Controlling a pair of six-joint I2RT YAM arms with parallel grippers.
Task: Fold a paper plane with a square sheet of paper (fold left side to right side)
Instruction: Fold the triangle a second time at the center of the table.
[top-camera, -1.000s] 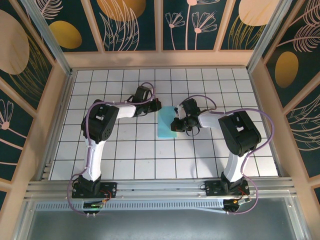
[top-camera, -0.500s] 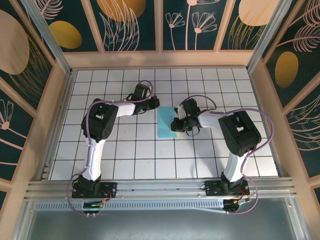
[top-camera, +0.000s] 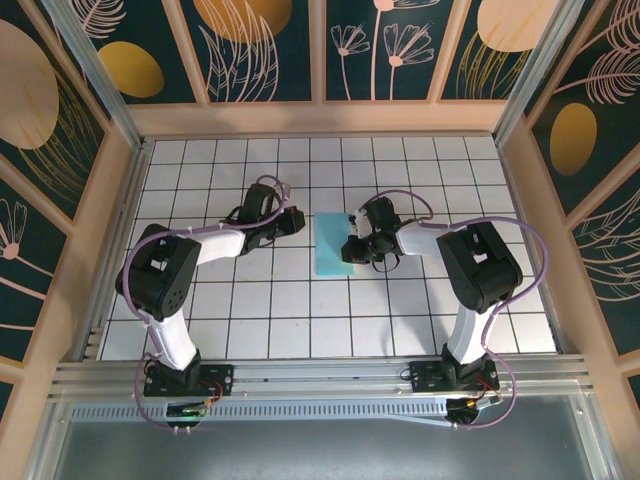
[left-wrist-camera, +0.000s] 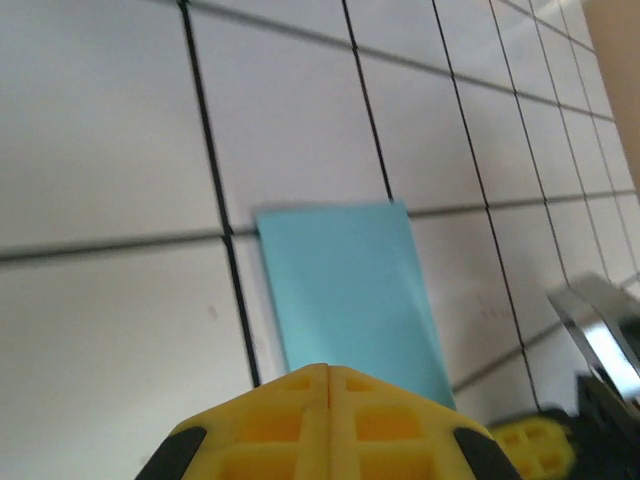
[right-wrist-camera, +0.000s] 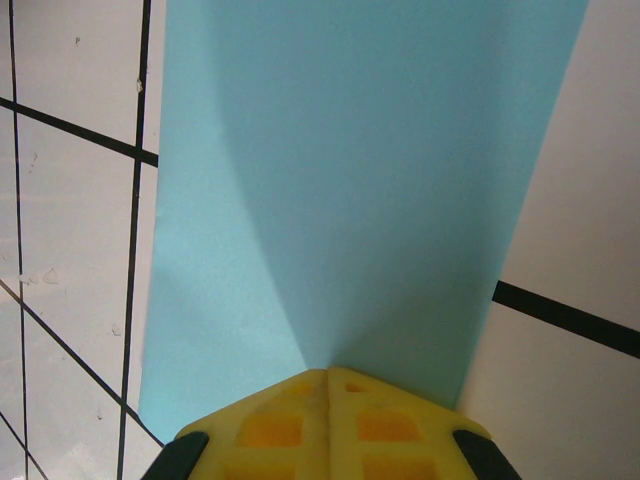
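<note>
Both arms reach in toward the middle, elbows bowed out to the sides. The left gripper (top-camera: 296, 217) has its yellow fingers (left-wrist-camera: 270, 430) pressed flat together, seam dead centre, tips pointing right at the other arm. Same deal on the right gripper (top-camera: 348, 247) (its yellow pads (right-wrist-camera: 385, 425) closed tight, no gap), tips aimed left and tilted down. The two sets of fingertips sit near each other but apart

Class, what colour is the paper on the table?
The paper is plain turquoise-blue, clearest in the right wrist view.
</note>
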